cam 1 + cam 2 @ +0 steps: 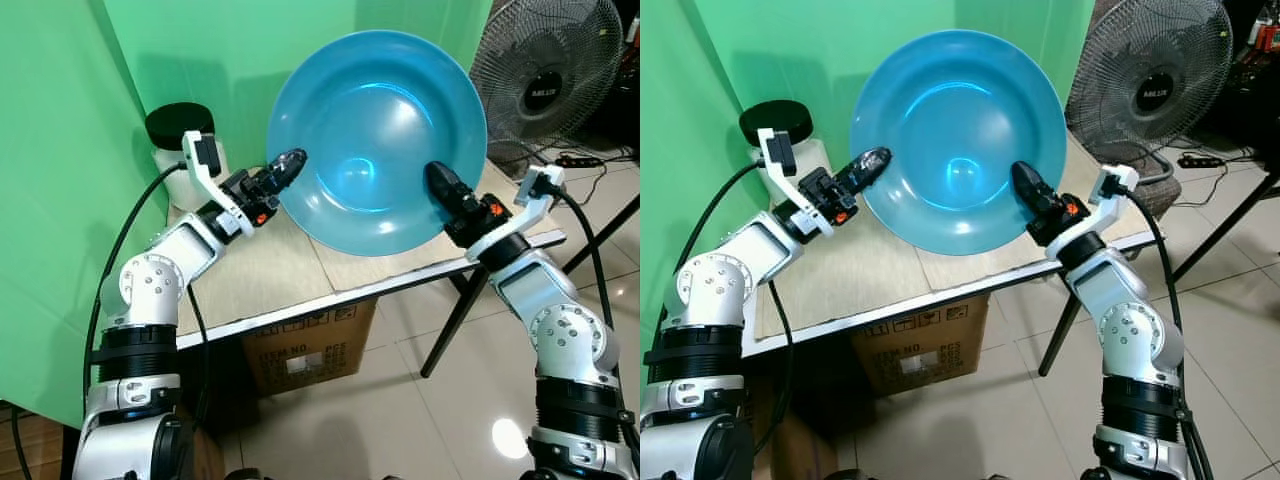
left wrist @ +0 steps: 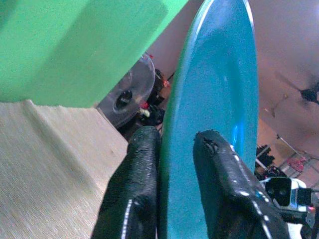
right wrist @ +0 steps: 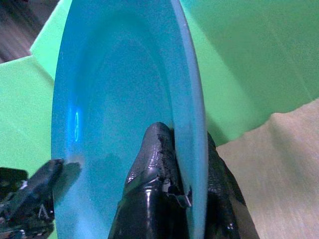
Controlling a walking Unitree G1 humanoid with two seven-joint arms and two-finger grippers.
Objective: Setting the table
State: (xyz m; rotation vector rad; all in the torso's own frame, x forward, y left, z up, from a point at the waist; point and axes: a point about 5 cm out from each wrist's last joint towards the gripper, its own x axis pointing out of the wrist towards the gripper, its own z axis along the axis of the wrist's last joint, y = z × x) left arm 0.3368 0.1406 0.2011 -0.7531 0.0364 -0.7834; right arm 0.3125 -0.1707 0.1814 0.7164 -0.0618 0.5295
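Above the wooden table (image 1: pixel 270 270) | blue plate (image 1: pixel 375 140) held tilted, facing the camera | left gripper (image 1: pixel 290 163) clamps its left rim | right gripper (image 1: pixel 440 185) clamps its lower right rim

1 blue plate (image 1: pixel 375 130), 2 grippers – left (image 1: pixel 288 166), right (image 1: pixel 440 185); 1 fan (image 1: pixel 545 75), 1 box (image 1: pixel 300 350), 1 table (image 1: pixel 260 270), 1 black-lidded jar (image 1: pixel 180 135).

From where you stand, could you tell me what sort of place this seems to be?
Probably a makeshift test or recording corner rather than a dining room: a green backdrop hangs behind a plain table, a cardboard box sits under it, and a standing fan is beside it. Both grippers hold a blue plate up.
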